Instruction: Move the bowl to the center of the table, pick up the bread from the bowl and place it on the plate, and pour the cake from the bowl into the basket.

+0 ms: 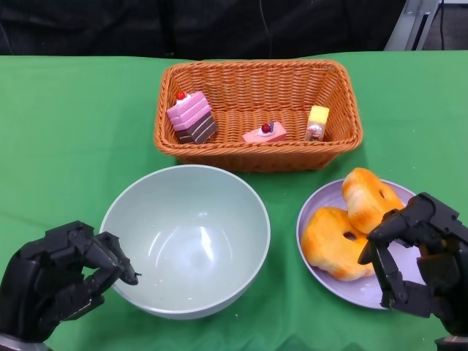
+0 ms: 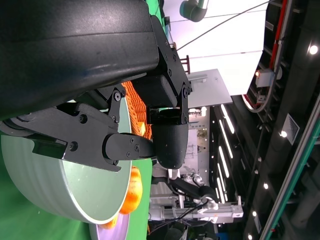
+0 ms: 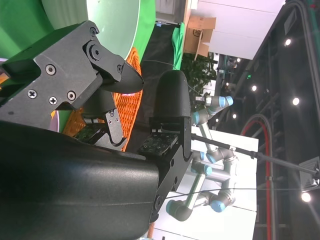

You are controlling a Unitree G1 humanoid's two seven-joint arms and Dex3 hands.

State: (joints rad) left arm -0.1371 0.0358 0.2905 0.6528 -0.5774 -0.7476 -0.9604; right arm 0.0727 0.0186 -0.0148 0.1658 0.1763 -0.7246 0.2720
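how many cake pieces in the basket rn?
3, all in the basket: a pink layered cake at its left end, a small pink slice in the middle, and a yellow piece at the right. The bowl holds none.

Black angular left hand (image 1: 62, 281), right hand (image 1: 417, 252), visible screws

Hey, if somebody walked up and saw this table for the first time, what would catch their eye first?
Probably the big pale green bowl, empty, in the middle of the green table, with the left robot hand at its rim. Behind it, the wicker basket holds three small cakes, the pink layered one standing out. To the right, two golden breads lie on the purple plate by the right robot hand.
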